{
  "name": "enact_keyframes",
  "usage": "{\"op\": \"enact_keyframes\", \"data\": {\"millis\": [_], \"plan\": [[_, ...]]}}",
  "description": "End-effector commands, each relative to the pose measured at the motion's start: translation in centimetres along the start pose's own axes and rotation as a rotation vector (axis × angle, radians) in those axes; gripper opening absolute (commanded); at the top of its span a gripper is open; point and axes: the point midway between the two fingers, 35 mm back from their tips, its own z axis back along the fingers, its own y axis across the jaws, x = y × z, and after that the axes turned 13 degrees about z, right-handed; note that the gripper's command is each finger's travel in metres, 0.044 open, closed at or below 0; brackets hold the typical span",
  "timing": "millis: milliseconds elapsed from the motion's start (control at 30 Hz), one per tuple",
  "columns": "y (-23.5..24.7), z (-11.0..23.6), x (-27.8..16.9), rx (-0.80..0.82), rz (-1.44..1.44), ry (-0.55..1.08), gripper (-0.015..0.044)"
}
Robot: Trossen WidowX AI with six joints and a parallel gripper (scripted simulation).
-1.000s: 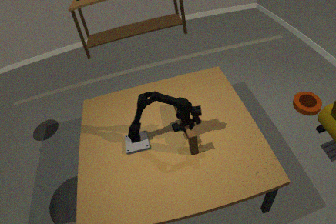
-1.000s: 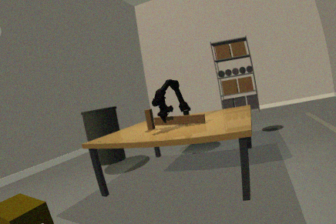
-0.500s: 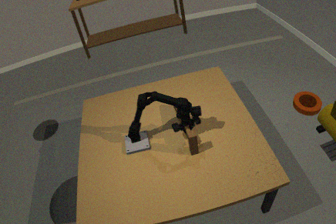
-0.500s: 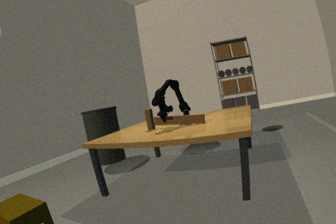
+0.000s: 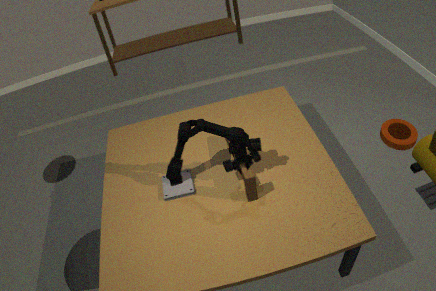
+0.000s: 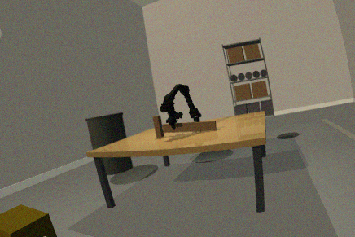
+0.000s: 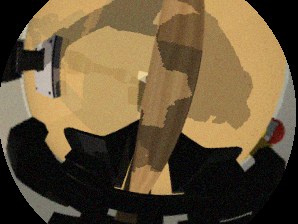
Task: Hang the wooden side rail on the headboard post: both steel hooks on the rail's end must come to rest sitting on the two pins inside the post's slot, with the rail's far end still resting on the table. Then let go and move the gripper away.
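The wooden side rail (image 6: pixel 195 126) (image 7: pixel 167 85) lies nearly level, running away from the post; in the wrist view it passes between the fingers. My gripper (image 6: pixel 173 127) (image 7: pixel 153 123) is shut on the rail close to its post-side end. The brown headboard post (image 5: pixel 251 190) (image 6: pixel 158 127) stands upright on the table, just beyond the gripper. The rail's near end is at or very close to the post. The hooks, pins and slot are too small or hidden, so I cannot tell whether they are engaged. The far end is low over the table; contact is unclear.
The wooden table (image 5: pixel 200 243) (image 6: pixel 134 145) carries the arm's light base plate (image 5: pixel 178 190) (image 7: pixel 46 82), to one side of the rail. The arm arches above the rail. A shelf unit (image 6: pixel 248 80) and a dark bin (image 6: pixel 109 141) stand beyond the table.
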Motion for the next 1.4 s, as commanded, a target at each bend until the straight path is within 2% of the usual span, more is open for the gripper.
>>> {"op": "enact_keyframes", "data": {"millis": [0, 1367], "plan": [[-0.16, 0.28, -0.22, -0.01, 0.006, 0.008, 0.0], [-0.03, 0.52, -0.59, -0.01, 0.006, 0.009, 0.0]]}}
